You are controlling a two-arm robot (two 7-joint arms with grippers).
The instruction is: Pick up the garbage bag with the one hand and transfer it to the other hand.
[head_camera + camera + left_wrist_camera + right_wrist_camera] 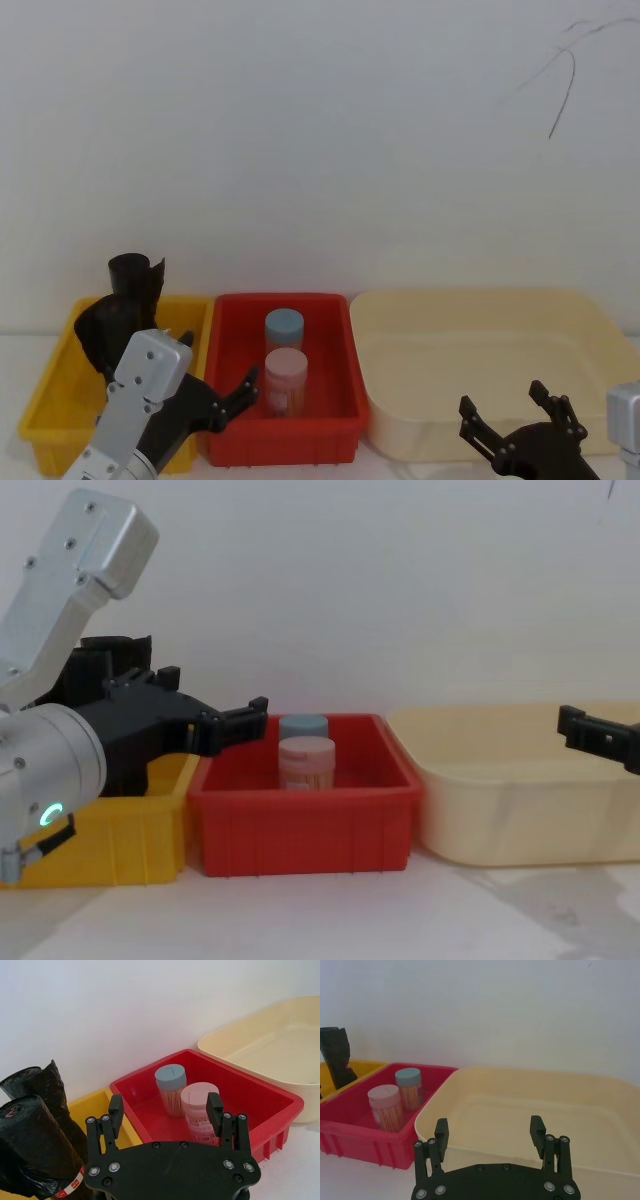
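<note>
Glossy crinkled plastic on the garbage bag (30, 1147), red bin (272, 1130) — smooth plastic

There were three trays: a yellow tray (50, 445), a red tray (285, 440), a cream tray (480, 350). Jars numbered two, a blue-lidded jar (284, 325) and a pink-lidded jar (286, 368). Black rolls numbered two, the garbage bag (35, 1150) and a plain roll (50, 1085).

left wrist view crops the garbage bag (35, 1150).
</note>
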